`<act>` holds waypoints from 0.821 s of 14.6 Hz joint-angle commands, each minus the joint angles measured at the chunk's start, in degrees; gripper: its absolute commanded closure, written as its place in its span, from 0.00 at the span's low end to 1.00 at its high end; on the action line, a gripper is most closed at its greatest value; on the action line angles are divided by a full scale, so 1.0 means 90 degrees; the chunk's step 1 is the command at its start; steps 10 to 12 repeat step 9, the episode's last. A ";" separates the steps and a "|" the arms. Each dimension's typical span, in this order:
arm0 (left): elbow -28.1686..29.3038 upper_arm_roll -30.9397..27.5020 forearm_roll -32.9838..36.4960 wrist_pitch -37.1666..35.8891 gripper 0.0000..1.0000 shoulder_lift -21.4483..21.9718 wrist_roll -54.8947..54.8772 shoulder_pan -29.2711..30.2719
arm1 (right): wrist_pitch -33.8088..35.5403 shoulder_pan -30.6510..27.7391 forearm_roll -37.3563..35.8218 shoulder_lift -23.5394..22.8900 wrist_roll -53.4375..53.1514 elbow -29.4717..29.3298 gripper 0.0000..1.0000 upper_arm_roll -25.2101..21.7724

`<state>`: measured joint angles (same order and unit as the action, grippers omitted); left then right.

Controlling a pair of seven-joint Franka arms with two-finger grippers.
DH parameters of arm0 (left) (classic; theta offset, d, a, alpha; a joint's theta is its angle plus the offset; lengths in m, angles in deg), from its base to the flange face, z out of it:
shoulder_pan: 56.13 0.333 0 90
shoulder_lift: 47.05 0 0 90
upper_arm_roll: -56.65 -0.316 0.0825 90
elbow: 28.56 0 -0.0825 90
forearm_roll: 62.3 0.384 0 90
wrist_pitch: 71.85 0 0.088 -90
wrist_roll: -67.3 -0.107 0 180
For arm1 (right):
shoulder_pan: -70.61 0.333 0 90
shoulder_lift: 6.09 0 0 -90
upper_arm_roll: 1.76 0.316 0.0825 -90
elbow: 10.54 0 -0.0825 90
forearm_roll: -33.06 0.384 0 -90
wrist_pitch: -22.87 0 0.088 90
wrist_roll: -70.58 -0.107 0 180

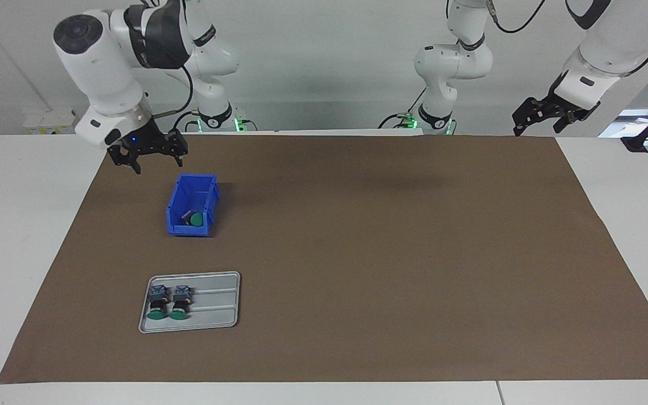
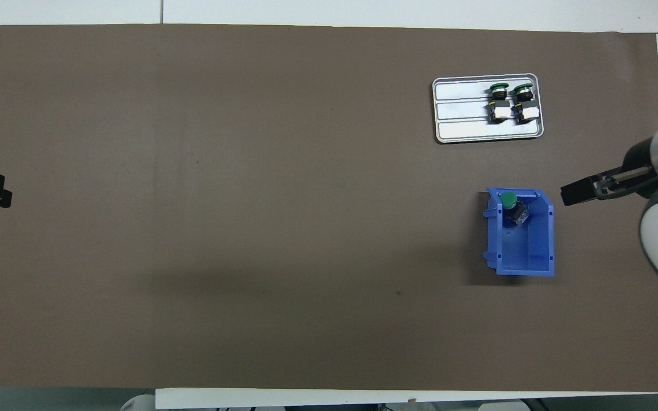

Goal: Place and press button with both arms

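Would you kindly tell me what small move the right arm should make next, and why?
Probably lower the right gripper over the blue bin toward the button lying in it. Its jaws stand open and empty above the mat beside the bin, and the tray already holds two buttons. The left gripper waits at the table's edge.

**Layout on the tabletop**

You have a mat [image 1: 358, 270] covering most of the tabletop [image 1: 20, 225]. Toward the right arm's end sits a bin [image 1: 192, 205] with one button [image 1: 193, 219] lying in it, at the end of the bin farther from the robots. Farther from the robots than the bin lies a tray [image 1: 211, 304], well apart from it. On the tray two more buttons [image 1: 169, 302] lie side by side, just beside each other.
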<state>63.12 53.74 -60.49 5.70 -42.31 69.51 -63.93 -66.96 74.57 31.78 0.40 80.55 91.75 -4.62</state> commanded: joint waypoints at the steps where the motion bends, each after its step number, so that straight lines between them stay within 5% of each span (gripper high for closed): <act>1: 0.0067 0.0031 0.0121 -0.0081 0.00 0.0118 -0.0030 0.0046 | 0.0964 -0.0117 0.0133 -0.0543 -0.0190 -0.1205 0.00 -0.0004; 12: 0.0067 0.0031 0.0121 -0.0081 0.00 0.0118 -0.0030 0.0046 | 0.1026 -0.0127 0.0015 -0.0760 -0.0522 -0.1737 0.00 0.0045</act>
